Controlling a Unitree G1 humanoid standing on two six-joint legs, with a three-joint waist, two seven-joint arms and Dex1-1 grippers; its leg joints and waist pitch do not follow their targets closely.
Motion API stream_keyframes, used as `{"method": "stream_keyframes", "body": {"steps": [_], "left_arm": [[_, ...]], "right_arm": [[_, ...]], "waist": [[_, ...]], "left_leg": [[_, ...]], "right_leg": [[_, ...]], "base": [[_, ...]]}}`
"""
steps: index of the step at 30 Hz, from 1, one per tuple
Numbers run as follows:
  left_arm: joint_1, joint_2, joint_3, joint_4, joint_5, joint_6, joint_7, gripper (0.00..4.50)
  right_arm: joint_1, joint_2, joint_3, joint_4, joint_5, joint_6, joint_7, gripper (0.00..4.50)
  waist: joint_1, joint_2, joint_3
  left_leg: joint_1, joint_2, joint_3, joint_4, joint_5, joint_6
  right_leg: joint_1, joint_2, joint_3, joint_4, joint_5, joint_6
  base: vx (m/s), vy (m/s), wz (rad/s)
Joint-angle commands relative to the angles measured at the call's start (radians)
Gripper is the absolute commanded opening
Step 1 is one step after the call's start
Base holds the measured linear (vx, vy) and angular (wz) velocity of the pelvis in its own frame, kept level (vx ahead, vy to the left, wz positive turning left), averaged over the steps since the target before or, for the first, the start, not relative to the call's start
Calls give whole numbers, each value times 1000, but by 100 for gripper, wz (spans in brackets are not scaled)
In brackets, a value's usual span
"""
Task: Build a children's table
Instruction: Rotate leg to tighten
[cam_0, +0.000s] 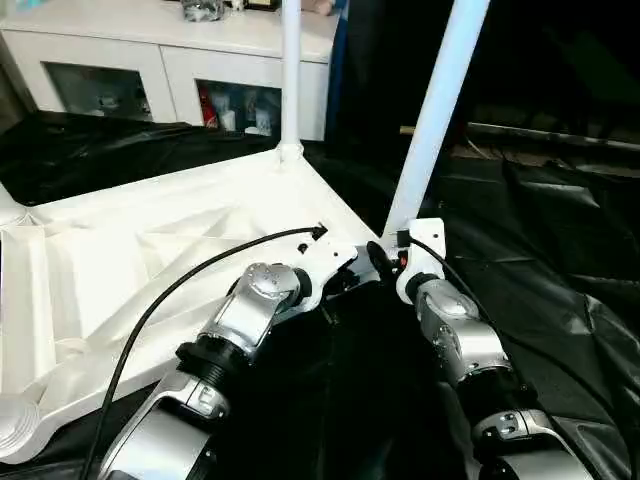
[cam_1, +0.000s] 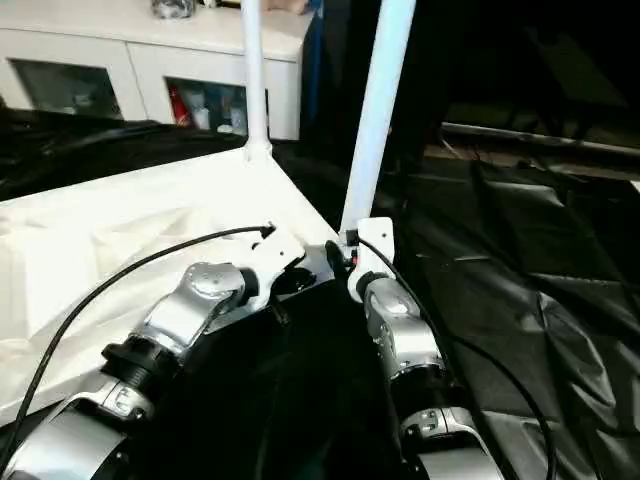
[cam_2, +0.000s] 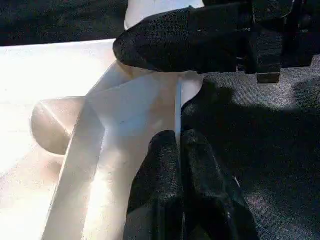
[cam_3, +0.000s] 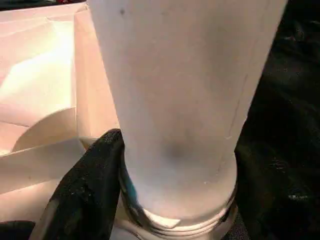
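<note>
I find open black sheeting (cam_0: 560, 260) to my right; two upright legs, near (cam_0: 432, 120) and far (cam_0: 290, 75), and the tabletop (cam_0: 130, 270) crowd the left, cabinet (cam_0: 150, 60) behind.

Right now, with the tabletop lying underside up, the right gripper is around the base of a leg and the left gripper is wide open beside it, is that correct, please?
Not quite: the left gripper is shut, fingers together at the edge of the tabletop, as the left wrist view shows. The right gripper is indeed around the base of the leg.
</note>
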Motion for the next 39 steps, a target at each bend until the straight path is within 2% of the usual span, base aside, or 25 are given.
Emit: {"method": "stream_keyframes", "body": {"steps": [1,2,3,4,7,9,11,12,14,15,16,17,18,20,21,22,24,26,30,32,33,35,36,39], "left_arm": [[6,-32,-35,41,-4,-45,-16,0],[6,-19,-39,46,-2,-68,-34,0],[5,-17,-40,49,-1,-75,-37,0],[7,-8,-35,47,-3,-73,-43,0],[16,21,-27,32,-13,-79,-77,0],[29,66,-15,2,-30,-82,-135,0],[41,107,-13,-23,-51,-124,-217,0],[49,127,-14,-39,-65,-144,-266,0],[61,158,-21,-70,-82,-158,-334,0],[81,211,-31,-139,-113,-138,-436,0],[83,219,-32,-150,-117,-133,-450,0],[88,232,-35,-164,-124,-131,-471,0],[97,256,-40,-192,-140,-127,-511,0],[107,277,-43,-217,-154,-119,-547,0],[112,288,-45,-228,-159,-116,-562,0],[115,299,-48,-235,-158,-120,-573,0],[118,312,-53,-243,-157,-122,-590,0],[119,314,-47,-248,-160,-124,-602,0],[127,319,-44,-268,-172,-113,-612,0],[137,323,-47,-285,-181,-104,-617,0],[139,323,-48,-288,-183,-103,-617,0],[143,324,-47,-289,-181,-105,-619,0],[145,326,-44,-288,-180,-106,-619,0],[143,326,-38,-276,-177,-113,-617,0]], "right_arm": [[-9,33,36,7,17,-10,89,342],[-11,23,35,4,22,-19,101,344],[-14,21,35,7,22,-24,102,360],[-15,8,38,6,21,-31,119,360],[-9,-31,47,-24,18,-42,179,390],[16,-113,90,-107,27,-15,345,405],[40,-179,129,-155,18,2,463,413],[54,-211,145,-178,19,13,519,424],[76,-257,170,-215,19,21,596,445],[113,-330,204,-274,10,10,690,445],[119,-340,207,-283,11,10,704,445],[127,-354,207,-300,27,19,731,445],[140,-374,205,-328,56,39,775,445],[149,-388,204,-351,79,54,807,445],[154,-397,203,-363,92,67,825,445],[160,-409,205,-375,102,74,848,445],[166,-427,207,-387,106,84,873,445],[170,-437,200,-397,114,97,888,445],[175,-442,194,-412,122,110,901,445],[184,-446,200,-431,129,124,913,429],[188,-448,206,-436,129,127,917,412],[193,-449,211,-440,126,130,921,409],[196,-448,216,-444,122,134,923,385],[195,-447,224,-449,121,140,928,363]], "waist": [[-2,-12,-46],[0,-19,-46],[3,-11,-46],[3,-17,-45],[4,-14,-44],[10,-10,-45],[9,-10,-45],[12,-12,-46],[11,-9,-47],[17,-10,-51],[19,-9,-52],[19,-7,-54],[17,-8,-56],[20,-9,-61],[19,-5,-61],[21,6,-60],[20,1,-59],[21,1,-57],[22,1,-56],[22,-4,-58],[22,-3,-58],[22,-4,-58],[21,-7,-59],[20,-5,-58]], "left_leg": [[-5,77,-37,-78,-156,33],[-6,77,-37,-78,-155,39],[-4,79,-37,-78,-152,41],[-5,78,-37,-79,-152,42],[-8,79,-38,-80,-156,44],[-9,81,-38,-78,-147,57],[-14,81,-39,-78,-137,66],[-16,81,-40,-77,-122,78],[-14,83,-36,-75,-99,89],[-11,90,-35,-72,-83,93],[-12,91,-34,-72,-68,97],[-10,90,-30,-68,-36,108],[-15,86,-30,-66,-12,120],[-17,87,-29,-61,11,135],[-20,87,-29,-59,28,147],[-19,88,-30,-58,22,151],[-18,91,-28,-58,4,145],[-17,91,-26,-59,-21,131],[-17,91,-27,-62,-49,97],[-19,91,-27,-61,-33,98],[-19,91,-27,-60,-29,99],[-20,89,-26,-59,-21,106],[-21,88,-25,-58,-20,108],[-20,89,-27,-59,-25,103]], "right_leg": [[33,-111,63,-96,-241,-170],[34,-112,63,-97,-252,-167],[30,-115,65,-98,-269,-164],[30,-113,63,-99,-273,-162],[31,-116,63,-100,-300,-157],[33,-115,62,-99,-270,-157],[34,-114,61,-97,-252,-162],[38,-114,60,-95,-235,-160],[34,-114,60,-89,-191,-177],[34,-116,58,-82,-147,-191],[35,-116,58,-76,-110,-201],[32,-110,56,-68,-30,-225],[36,-107,52,-60,25,-245],[38,-110,52,-53,75,-256],[37,-108,50,-49,111,-268],[35,-109,49,-49,115,-275],[33,-108,48,-52,100,-283],[34,-110,47,-56,65,-286],[36,-113,47,-61,11,-272],[38,-111,47,-57,34,-267],[38,-111,47,-55,41,-266],[38,-111,46,-55,48,-267],[38,-110,46,-56,42,-264],[38,-110,45,-57,19,-259]], "base": [[0,0,0],[0,0,0],[0,0,0],[0,0,0],[0,0,0],[0,0,0],[0,0,0],[0,0,0],[0,0,0],[0,0,0],[0,0,0],[0,0,0],[0,0,0],[0,0,0],[0,0,0],[0,0,0],[0,0,0],[0,0,0],[0,0,0],[0,0,0],[0,0,0],[0,0,0],[0,0,0],[0,0,0]]}}
